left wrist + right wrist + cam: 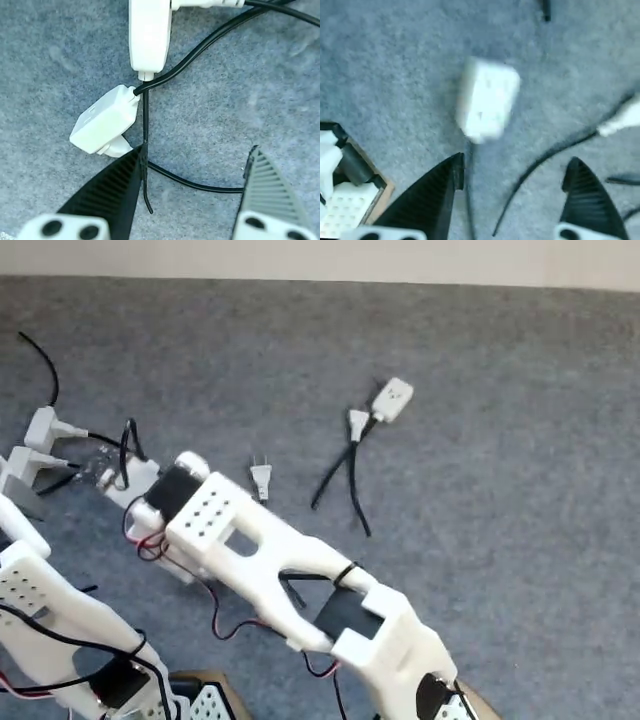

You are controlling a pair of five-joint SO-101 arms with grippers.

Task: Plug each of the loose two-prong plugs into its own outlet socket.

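High view: loose plug [260, 478] on carpet [500, 540]; left wrist: left gripper [198, 148] spread beside white socket [104, 127]; right wrist: right gripper [517, 159] spread facing blurred block [487, 100].

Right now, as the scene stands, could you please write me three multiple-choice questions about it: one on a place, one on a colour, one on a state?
1. Where is the loose two-prong plug?
A. in a gripper
B. on the grey surface, beside the long white arm
C. in a socket

2. What colour are the cords?
A. white
B. blue
C. black

3. How is the left gripper?
A. open, clamping nothing
B. shut on a plug
C. shut on a cord

Answers:
1 B: in the high view the plug lies free on the surface next to the arm.
2 C: every cord seen is black.
3 A: in the left wrist view its fingers stand well apart.
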